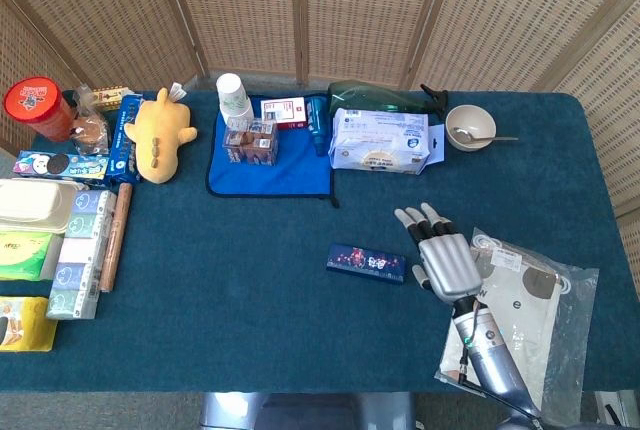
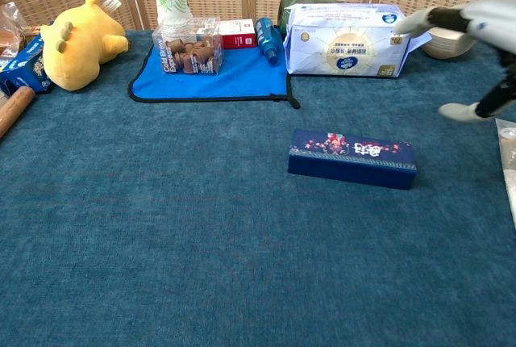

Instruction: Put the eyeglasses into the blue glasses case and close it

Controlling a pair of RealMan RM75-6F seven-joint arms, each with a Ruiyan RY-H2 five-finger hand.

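risk first: we see the blue glasses case (image 1: 366, 262) lying closed at centre frame on the table (image 1: 230, 290), and we spot no eyeglasses, so a premature grab could waste the move. right hand (image 1: 444, 255) hovers just right of it, fingers (image 1: 423, 218) spread, released. teal cloth covers the table; wicker screens (image 1: 300, 10) stand behind.
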